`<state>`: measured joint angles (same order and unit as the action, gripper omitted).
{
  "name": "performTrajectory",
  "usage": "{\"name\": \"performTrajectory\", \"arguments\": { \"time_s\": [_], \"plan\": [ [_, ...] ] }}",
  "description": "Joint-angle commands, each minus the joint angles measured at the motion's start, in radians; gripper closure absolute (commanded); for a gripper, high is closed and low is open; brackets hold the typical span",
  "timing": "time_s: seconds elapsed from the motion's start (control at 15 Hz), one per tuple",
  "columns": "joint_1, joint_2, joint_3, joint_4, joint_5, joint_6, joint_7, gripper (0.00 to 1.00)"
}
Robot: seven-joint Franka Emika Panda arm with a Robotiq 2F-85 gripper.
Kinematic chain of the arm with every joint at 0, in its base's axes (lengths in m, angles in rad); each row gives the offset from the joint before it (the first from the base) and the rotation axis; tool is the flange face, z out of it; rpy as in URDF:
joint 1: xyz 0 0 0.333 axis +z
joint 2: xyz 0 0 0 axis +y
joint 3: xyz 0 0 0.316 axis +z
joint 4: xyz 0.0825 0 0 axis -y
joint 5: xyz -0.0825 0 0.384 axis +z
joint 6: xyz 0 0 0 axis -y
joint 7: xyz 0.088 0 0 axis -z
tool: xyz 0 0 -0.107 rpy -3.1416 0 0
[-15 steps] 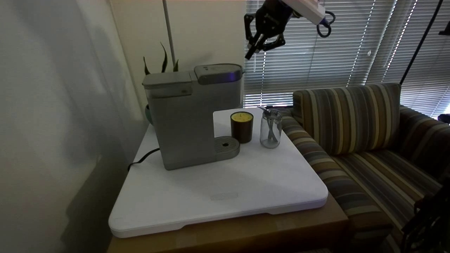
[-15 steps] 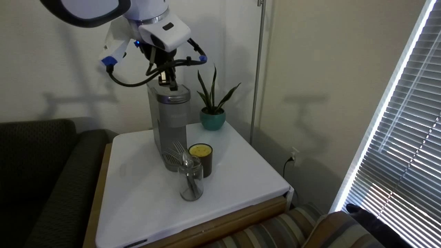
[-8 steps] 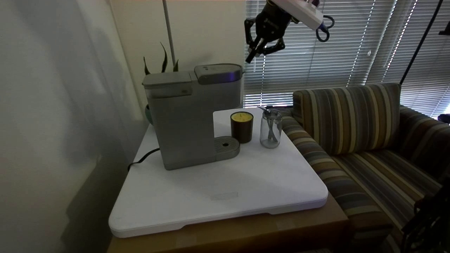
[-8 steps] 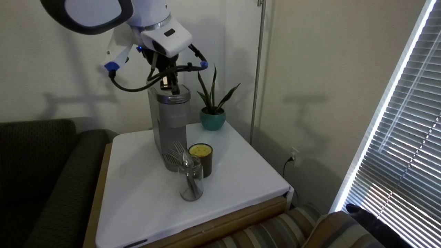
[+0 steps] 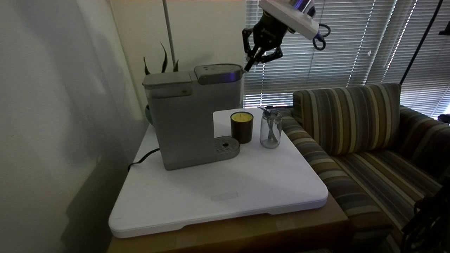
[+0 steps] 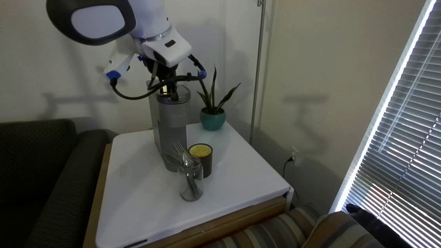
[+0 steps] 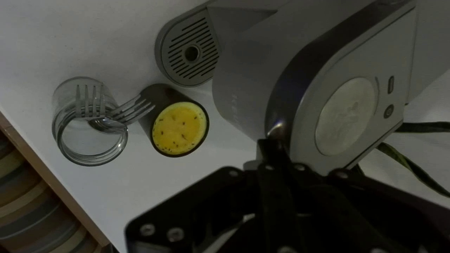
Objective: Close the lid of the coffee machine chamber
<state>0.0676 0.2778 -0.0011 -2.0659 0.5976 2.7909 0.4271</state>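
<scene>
Black two-fingered claw: clenched, fingertips together, angled downward. Lid, a small grey-silver flap with rounded front and dark glossy edge: right at the fingertips, which line up with its front edge; contact or a narrow gap, cannot tell. It extends up and to the right of the claw in the wrist view and lies roughly level on top of the boxy grey-silver pod coffee machine; whether fully seated, cannot tell. Machine upright, its body lower than the claw.

Grey slotted drip tray: at the machine's foot, well below the claw.

Dark cylindrical cup with yellow top: upright, below the claw, left of it in the wrist view, just beside the tray. Clear glass jar: upright, also below, farther left of the claw there than the cup; holds silver forks and a silver spoon.

Machine, cup and jar stand on the white round-cornered bench, well beneath the claw.

Round teal pot with long-leaved green plant: right of the claw in an exterior view.

Striped fabric armchair: lower than the claw, well apart.
</scene>
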Motion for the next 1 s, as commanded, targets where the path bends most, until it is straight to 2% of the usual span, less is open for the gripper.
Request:
{"name": "performTrajectory", "arguments": {
  "time_s": [0.0, 0.93],
  "plan": [
    [-0.016, 0.026, 0.014, 0.026, -0.006, 0.008, 0.018, 1.00],
    [-0.002, 0.036, 0.011, 0.021, -0.040, -0.022, 0.059, 1.00]
  ]
}}
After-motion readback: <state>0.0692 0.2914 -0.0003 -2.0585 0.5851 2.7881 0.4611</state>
